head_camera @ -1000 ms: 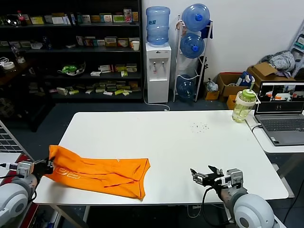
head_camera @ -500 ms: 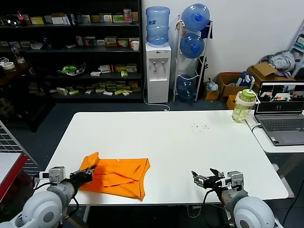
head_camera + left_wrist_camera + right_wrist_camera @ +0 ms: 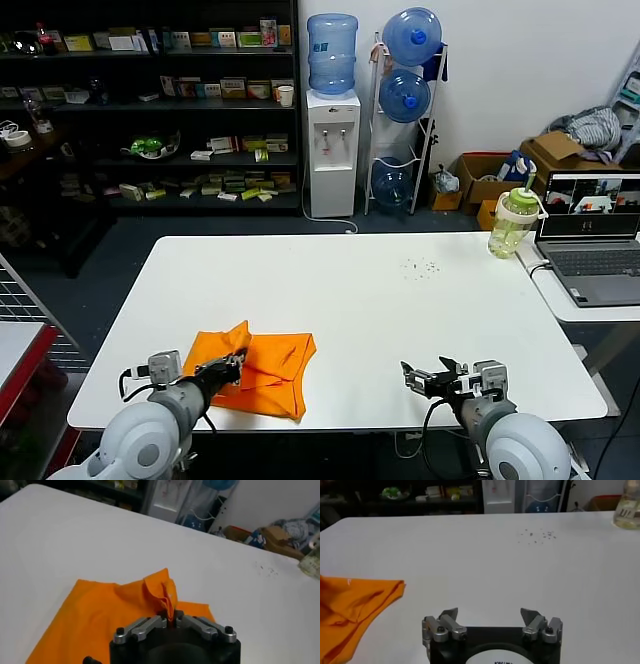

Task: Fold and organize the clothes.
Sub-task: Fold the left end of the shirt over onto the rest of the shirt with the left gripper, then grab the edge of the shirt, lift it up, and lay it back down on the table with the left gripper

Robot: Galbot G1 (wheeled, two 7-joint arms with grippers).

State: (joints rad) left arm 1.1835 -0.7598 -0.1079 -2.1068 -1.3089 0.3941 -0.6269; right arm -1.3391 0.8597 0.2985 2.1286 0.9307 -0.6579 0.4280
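Note:
The bright orange T-shirt (image 3: 262, 371) lies bunched and folded over itself near the front left edge of the white table (image 3: 400, 300). My left gripper (image 3: 232, 363) is shut on a raised fold of the T-shirt (image 3: 165, 592) and holds it over the middle of the cloth. In the left wrist view the gripper (image 3: 171, 616) pinches the fold between its fingertips. My right gripper (image 3: 425, 377) is open and empty near the front right edge, well apart from the T-shirt (image 3: 350, 605). It also shows in the right wrist view (image 3: 490, 615).
A green-lidded bottle (image 3: 513, 222) stands at the table's far right corner. A laptop (image 3: 595, 240) sits on a side table to the right. Small dark specks (image 3: 420, 266) lie on the far part of the table. A water dispenser (image 3: 331, 130) and shelves stand behind.
My left gripper has moved to the right with the T-shirt's left end, folding it over onto the rest. The cloth is now much shorter. The right arm has barely moved.

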